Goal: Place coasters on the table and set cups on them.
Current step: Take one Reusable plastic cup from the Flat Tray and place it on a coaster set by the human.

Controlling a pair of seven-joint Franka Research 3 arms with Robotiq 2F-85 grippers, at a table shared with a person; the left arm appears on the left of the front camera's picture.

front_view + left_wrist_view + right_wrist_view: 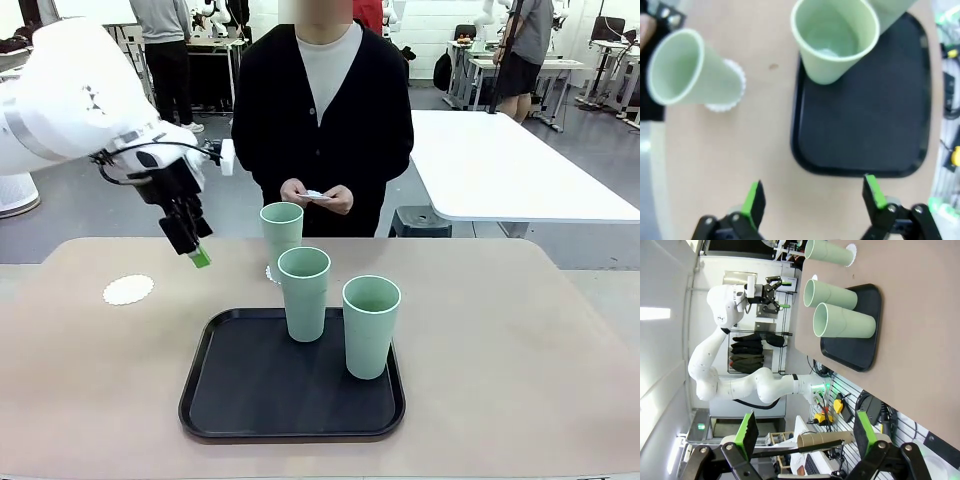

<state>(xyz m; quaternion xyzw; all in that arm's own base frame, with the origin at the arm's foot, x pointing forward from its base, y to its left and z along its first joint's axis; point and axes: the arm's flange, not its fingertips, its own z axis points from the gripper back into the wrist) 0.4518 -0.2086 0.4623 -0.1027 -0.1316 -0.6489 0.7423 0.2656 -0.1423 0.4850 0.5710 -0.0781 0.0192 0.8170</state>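
- At centre of the front view, one cup (pixel 282 235) stands on a coaster (pixel 270 272): first pair done.
- At mid left, a second coaster (pixel 128 290) lies bare on the table (pixel 520 340); the person's hands (pixel 335 201) hold a third coaster (pixel 314 194).
- On the tray (pixel 240 400), two cups (pixel 304 292) await you.
- Left gripper (pixel 200 256), jaws apart, hangs empty between bare coaster and served cup; right gripper (pixel 805 432), jaws apart, is empty and well apart from the cups.

My left gripper (pixel 200 257) hung over the table (pixel 520 330), fingers down, between the bare coaster (pixel 128 290) by the left edge and the far cup (pixel 282 238). That cup stood on a second coaster (pixel 269 273) just past the tray's (pixel 200 395) far edge. On the tray, a middle cup (pixel 304 293) stood at its far edge and a right cup (pixel 371 325) nearer its right edge. Beyond the table's far edge, the person's hands (pixel 341 203) held a white disc (pixel 315 194).
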